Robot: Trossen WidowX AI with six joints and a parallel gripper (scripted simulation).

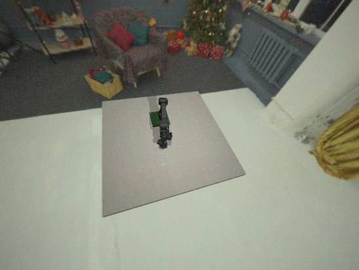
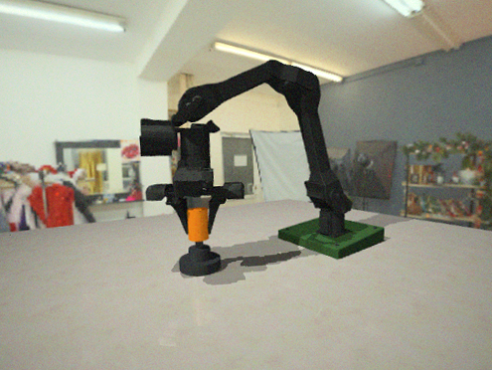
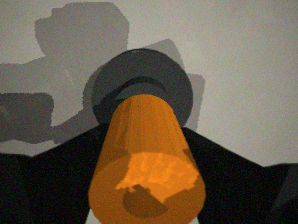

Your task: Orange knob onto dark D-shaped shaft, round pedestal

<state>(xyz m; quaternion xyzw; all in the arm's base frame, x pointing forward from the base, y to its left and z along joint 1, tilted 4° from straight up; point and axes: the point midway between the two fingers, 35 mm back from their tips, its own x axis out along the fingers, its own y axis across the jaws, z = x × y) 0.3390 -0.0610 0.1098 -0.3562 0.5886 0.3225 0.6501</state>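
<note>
The orange knob (image 2: 198, 224) (image 3: 145, 130) is an upright cylinder between the two dark fingers of my gripper (image 2: 199, 229) (image 3: 144, 132), which is shut on it. The dark round pedestal (image 2: 199, 264) (image 3: 112, 75) stands on the table below, with a narrower raised collar in its middle. The knob is over the middle of the pedestal, with its lower end a little above the collar. A short piece of dark shaft (image 2: 199, 244) shows in that gap. The rest of the shaft, its flat side and the knob's lower opening are hidden. A dark recess shows in the knob's upper end in the wrist view.
The arm's green base plate (image 1: 154, 120) (image 2: 296, 236) lies on the grey table top (image 1: 131, 177) (image 2: 293, 320), to the right of the pedestal in the exterior view. The arm arches from it over to the pedestal. Shadows of the arm fall on the table.
</note>
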